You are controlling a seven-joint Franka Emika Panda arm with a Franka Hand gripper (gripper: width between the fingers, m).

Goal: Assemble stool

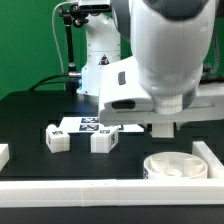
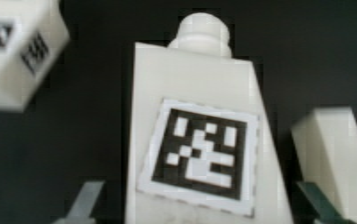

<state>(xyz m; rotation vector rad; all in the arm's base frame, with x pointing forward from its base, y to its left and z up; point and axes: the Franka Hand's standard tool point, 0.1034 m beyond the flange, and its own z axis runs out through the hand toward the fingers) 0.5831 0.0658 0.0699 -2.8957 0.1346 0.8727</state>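
My end effector (image 2: 196, 205) is clamped on a small blocky white plastic tagged stool leg (image 2: 201, 125), w/ round rimmed white seat (image 1: 180, 166) nearby on black worktop (image 1: 30, 120).

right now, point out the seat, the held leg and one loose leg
seat (image 1: 176, 166), exterior view, on its rim
held leg (image 2: 196, 120), wrist view, on its tagged face
loose leg (image 1: 57, 140), exterior view, on its front face
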